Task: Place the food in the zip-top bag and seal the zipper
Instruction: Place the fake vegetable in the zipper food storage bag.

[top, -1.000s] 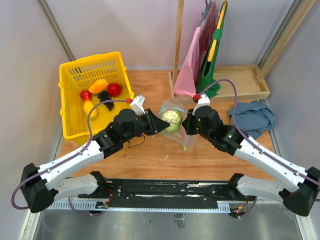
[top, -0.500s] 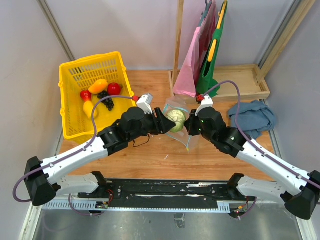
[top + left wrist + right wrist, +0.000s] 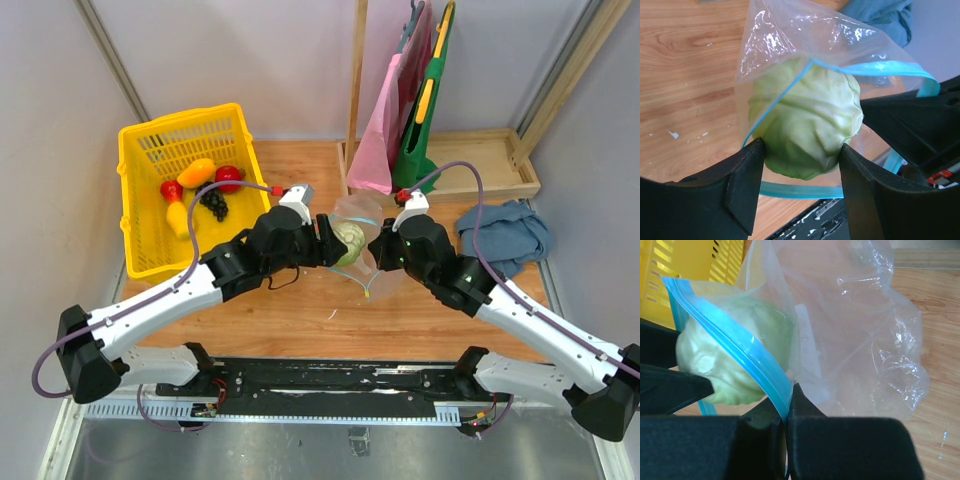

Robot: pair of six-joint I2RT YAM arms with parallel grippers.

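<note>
The right gripper (image 3: 787, 395) is clenched on the blue zipper (image 3: 730, 335) of the bag (image 3: 865, 340), a thin, slippery film best pinched on that stiffer strip. The light, smooth cabbage (image 3: 805, 120) sits in the bag's mouth, which faces nine o'clock. The left gripper (image 3: 801, 149) flanks it, though I cannot tell whether it is squeezing or slack.

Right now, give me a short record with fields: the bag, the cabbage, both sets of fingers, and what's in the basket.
bag: clear plastic zip-top bag, mouth open
cabbage: pale green round toy cabbage, at the bag's mouth, partly under the plastic
left fingers: one each side of the cabbage; grip unclear
right fingers: pinched shut on the light-blue zipper strip
basket: yellow plastic basket holds orange-yellow mango, two red pieces, yellow piece, dark grape bunch
</note>
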